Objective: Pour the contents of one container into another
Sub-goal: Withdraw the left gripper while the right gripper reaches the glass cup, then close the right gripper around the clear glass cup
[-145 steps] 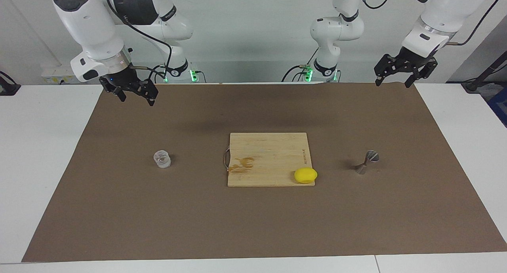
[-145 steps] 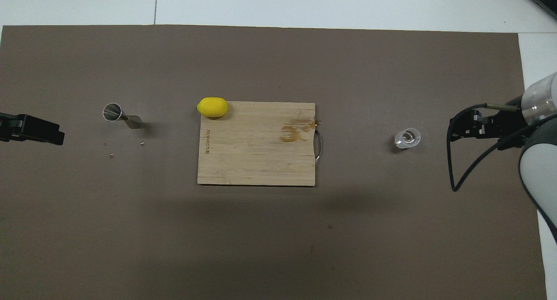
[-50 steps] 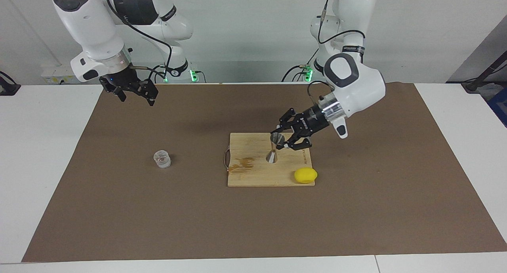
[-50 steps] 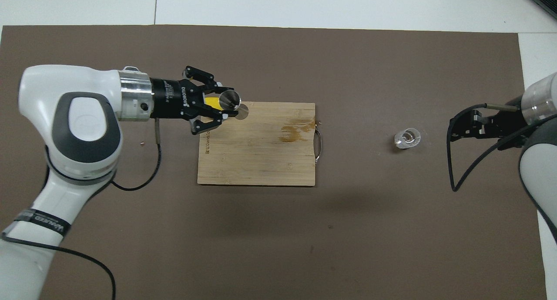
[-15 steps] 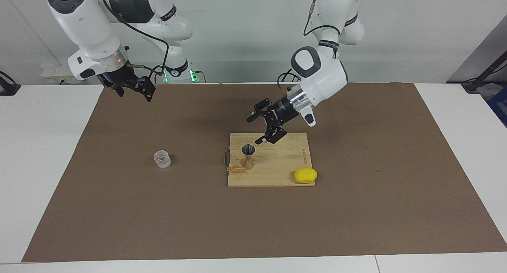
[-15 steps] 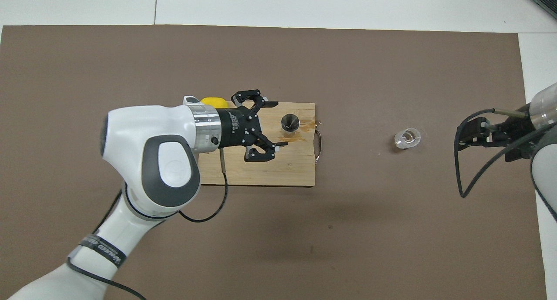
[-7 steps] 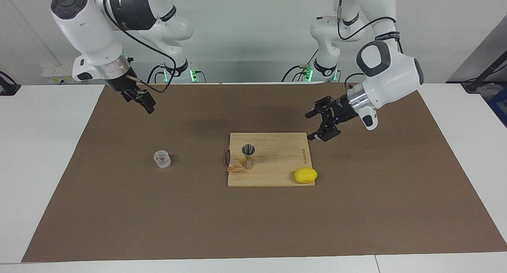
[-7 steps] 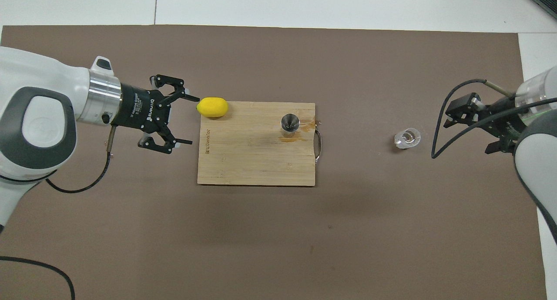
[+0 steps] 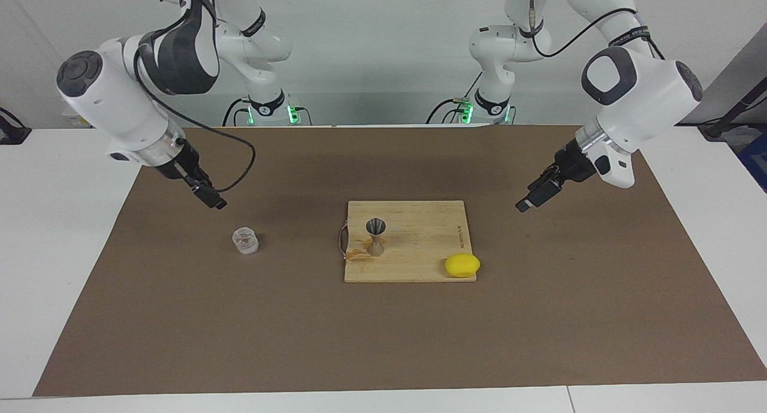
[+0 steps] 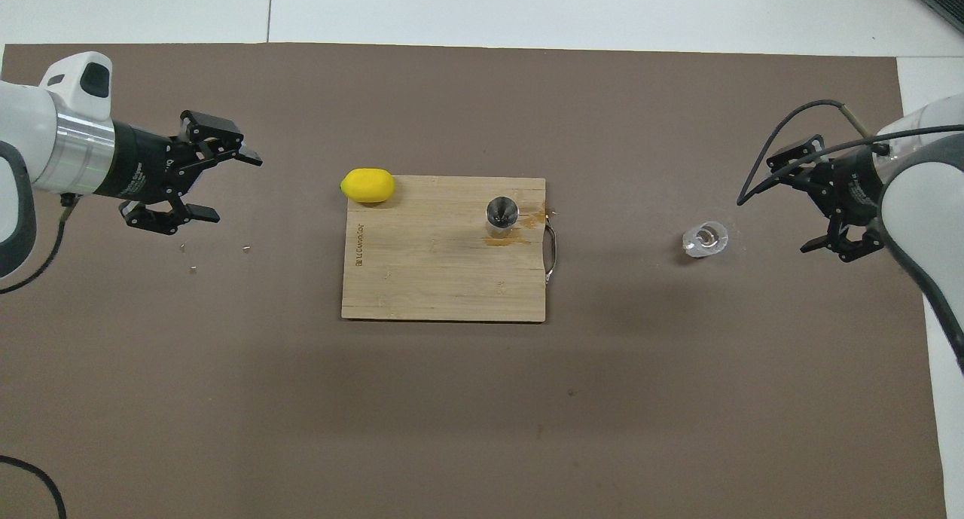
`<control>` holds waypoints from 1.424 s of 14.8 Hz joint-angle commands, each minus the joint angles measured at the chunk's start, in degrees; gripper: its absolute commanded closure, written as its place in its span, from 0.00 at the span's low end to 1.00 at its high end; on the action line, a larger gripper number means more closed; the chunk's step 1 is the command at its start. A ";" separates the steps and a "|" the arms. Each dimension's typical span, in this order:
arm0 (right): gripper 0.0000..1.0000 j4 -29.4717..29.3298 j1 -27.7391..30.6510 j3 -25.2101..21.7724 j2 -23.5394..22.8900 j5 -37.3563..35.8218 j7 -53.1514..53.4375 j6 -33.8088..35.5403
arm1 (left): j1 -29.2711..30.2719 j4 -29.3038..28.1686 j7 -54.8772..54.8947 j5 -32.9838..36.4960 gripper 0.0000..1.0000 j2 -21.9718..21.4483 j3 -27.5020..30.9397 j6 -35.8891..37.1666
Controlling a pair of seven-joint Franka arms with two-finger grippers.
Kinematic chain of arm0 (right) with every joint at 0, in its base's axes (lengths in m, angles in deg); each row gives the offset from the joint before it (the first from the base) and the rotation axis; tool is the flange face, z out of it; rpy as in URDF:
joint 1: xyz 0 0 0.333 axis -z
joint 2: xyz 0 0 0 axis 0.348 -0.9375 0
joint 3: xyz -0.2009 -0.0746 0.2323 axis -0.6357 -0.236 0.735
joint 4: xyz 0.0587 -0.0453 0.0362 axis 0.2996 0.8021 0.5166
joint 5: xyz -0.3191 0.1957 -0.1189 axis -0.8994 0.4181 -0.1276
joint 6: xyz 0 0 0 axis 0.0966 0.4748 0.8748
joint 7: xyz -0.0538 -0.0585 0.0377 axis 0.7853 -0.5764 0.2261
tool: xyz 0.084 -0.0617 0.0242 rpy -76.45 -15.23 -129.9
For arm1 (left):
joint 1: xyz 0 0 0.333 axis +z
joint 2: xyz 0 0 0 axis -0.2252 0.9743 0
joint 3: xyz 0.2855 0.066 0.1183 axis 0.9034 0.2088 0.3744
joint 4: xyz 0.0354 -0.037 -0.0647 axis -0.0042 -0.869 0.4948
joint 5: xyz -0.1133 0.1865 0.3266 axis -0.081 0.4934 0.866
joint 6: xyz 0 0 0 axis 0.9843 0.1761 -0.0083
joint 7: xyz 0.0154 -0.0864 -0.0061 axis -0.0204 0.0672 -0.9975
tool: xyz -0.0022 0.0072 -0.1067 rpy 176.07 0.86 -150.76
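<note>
1. The right end effector is hovering over bare mat at the right arm's end of the tabletop, with its fingers spread wide and holding nothing
2. The cup is standing upright on the mat just beside that end effector, toward the middle of the tabletop and lower than the fingertips; the two are not touching
3. The cup's axis is running straight up, and the fingers are opening level with the mat, so I judge that a short drop and a sideways slide toward the middle would set them around the ribbed wall
4. The right arm is sitting far closer to the cup than the left arm, so the grasp looks like its job
5. The jigger is standing upright on the board, near the handle edge that faces the cup, with open mat lying between them for the carry
6. The left end effector is drawing back over the mat at the left arm's end, its fingers spread and empty, well apart from the board
7. The lemon is lying at the board's corner farther from the robots, well apart from the jigger and clear of the likely pouring path
</note>
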 commanded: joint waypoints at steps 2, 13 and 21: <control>0.00 -0.15 2.65 0.37 -4.53 5.04 6.24 -3.48 | 0.39 -0.55 9.76 15.69 0.00 -4.07 -0.54 -1.64; 0.00 0.64 9.77 0.45 -14.02 13.29 6.33 -5.96 | 2.06 8.40 36.86 26.29 0.00 -8.74 -0.63 19.70; 0.00 2.83 11.01 0.45 -17.03 18.23 0.88 -7.00 | 6.37 9.56 36.59 22.86 0.00 -8.21 -5.04 21.64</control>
